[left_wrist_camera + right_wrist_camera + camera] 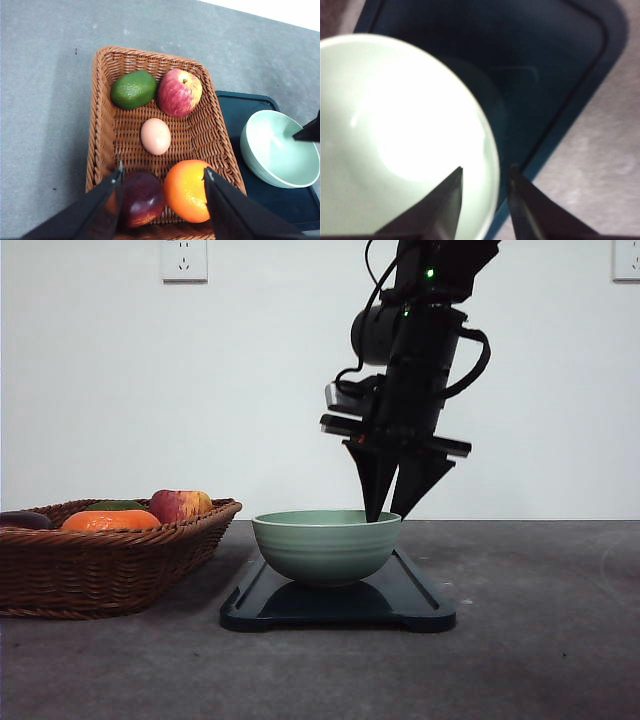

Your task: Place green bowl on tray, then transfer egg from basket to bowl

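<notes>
A green bowl (326, 546) sits on the dark tray (420, 602), centre frame. The right tool (392, 512) straddles its rim, slightly spread. The left wrist view reveals the egg (155, 136) mid-basket (101, 125) above the spread left tool (162, 175).

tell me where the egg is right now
In the left wrist view the egg lies mid-basket, between the apple and the orange.

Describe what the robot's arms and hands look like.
The right arm is matte black and blocky, with a cylindrical joint housing, looping black cables and small green indicator lights. Its right hand ends in two flat, black, triangular fingers tapering to points. The left hand has the same black wedge-shaped fingers.
</notes>
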You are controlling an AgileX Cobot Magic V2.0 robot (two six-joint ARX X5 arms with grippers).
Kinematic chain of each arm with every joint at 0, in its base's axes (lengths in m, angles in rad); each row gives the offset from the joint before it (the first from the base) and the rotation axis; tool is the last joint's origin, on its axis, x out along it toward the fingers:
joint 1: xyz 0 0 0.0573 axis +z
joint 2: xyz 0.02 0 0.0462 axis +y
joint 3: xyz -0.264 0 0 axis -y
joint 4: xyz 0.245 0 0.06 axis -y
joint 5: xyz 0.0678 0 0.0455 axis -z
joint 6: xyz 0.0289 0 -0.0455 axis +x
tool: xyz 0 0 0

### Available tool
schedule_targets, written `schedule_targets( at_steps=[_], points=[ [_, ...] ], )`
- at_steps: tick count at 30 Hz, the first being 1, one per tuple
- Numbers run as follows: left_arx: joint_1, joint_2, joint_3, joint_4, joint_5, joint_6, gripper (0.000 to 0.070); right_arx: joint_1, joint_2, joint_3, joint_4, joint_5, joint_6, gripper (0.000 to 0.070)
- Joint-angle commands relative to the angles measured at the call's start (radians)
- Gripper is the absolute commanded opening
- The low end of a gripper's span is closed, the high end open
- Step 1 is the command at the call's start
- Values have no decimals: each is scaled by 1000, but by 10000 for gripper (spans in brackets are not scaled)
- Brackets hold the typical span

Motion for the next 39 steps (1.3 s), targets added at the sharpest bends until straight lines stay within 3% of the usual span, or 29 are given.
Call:
schedule_targets(
  at_steps=[1,7,15,21,29,39],
  points=[
    [0,6,21,8,4,0,309,8,-37,21,20,6,8,174],
    [0,6,21,7,4,0,309,-12,-175,-100,142,1,7,174],
    [0,6,21,7,5,0,309,-38,-473,-545,464,-61,4,174],
    [0,6,21,-5,5,1,309,-57,-709,-823,614,-111,-33,174],
    [0,6,21,-23,5,3,310,-103,-991,-1077,659,-114,-84,174],
    [-2,19,37,-52,5,-23,310,-150,-1210,-1184,679,-121,-83,174]
  ],
)
